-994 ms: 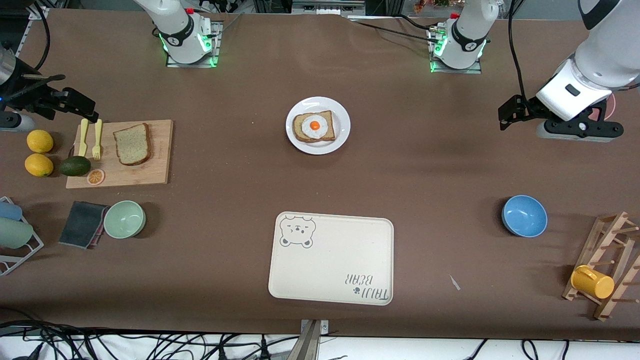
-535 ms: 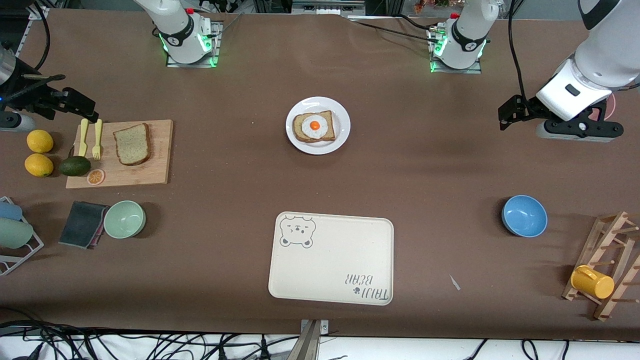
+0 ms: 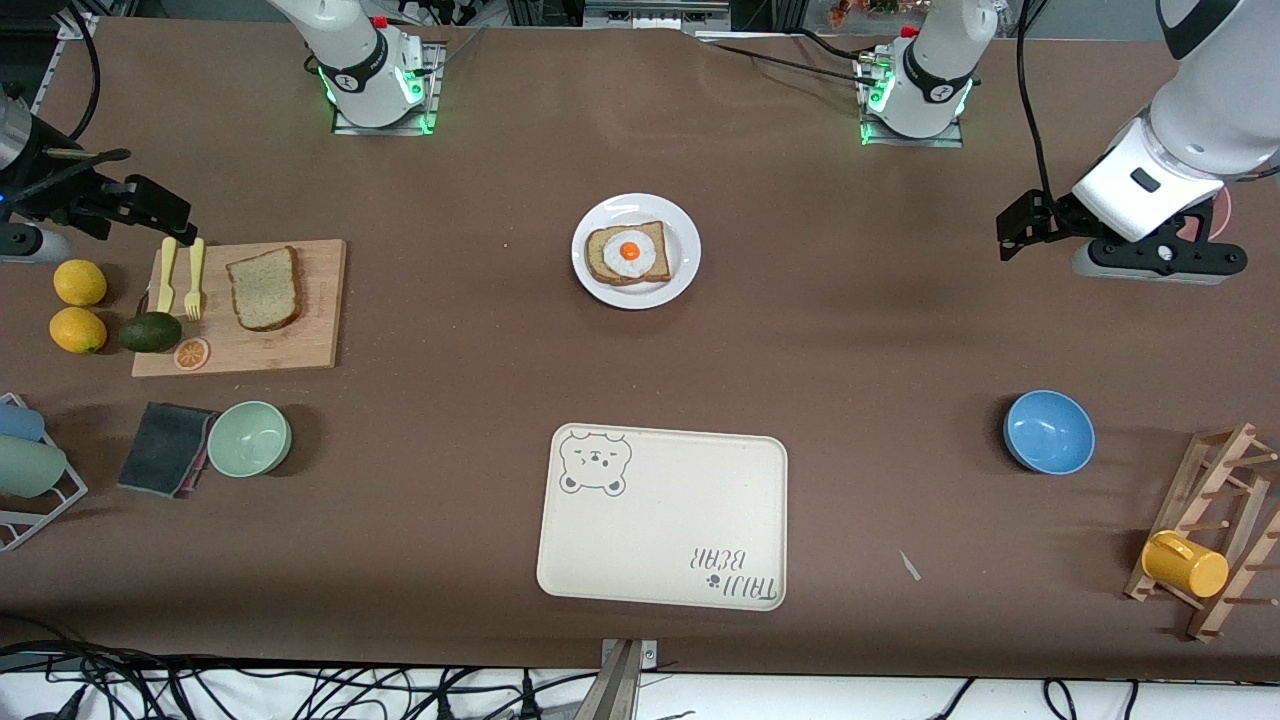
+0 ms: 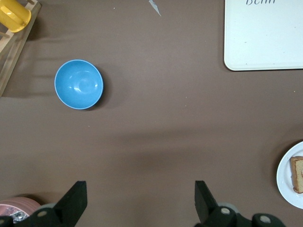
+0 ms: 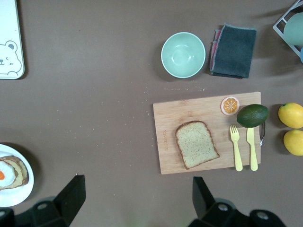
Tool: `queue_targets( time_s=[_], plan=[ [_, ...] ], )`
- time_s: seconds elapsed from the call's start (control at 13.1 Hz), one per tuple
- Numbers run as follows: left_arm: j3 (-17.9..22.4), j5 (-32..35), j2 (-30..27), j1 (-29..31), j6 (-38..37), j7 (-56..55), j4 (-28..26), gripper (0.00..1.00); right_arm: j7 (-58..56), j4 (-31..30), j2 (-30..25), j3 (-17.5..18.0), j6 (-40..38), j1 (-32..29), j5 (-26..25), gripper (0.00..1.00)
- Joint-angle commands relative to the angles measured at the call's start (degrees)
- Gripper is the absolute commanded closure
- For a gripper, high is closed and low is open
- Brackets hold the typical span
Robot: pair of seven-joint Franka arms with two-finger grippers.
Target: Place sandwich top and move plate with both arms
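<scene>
Nothing done yet: speckled brown bread slice, the sandwich top (image 3: pixel 265 288), lies untouched on the wooden cutting board (image 3: pixel 310 345), well apart from the small round white plate (image 3: pixel 682 275) mid-bench; left pincer (image 4: pixel 140 201) and right pincer (image 5: pixel 138 197) both wait, fingers apart.

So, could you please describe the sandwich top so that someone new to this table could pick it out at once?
Find the wooden board toward the right arm's end of the table. The sandwich top lies flat on it, beside a yellow fork and knife. Unlike the slice on the white plate mid-table, it is bare, with no fried egg on it.
</scene>
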Motion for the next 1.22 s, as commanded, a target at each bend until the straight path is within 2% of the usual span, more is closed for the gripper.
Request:
queue_targets(
  time_s=[0.0, 1.15],
  plan=[
    [-0.3, -1.2, 0.7, 0.3, -1.0, 0.5, 1.8, 0.0, -0.6, 0.8, -0.3, 0.6, -1.1, -0.6, -0.3, 0.0],
    [-0.5, -1.1, 0.7, -0.2, -0.8, 0.2, 1.8, 0.0, 0.5, 0.6, 0.7, 0.9, -1.1, 0.0, -0.4, 0.0]
  ],
)
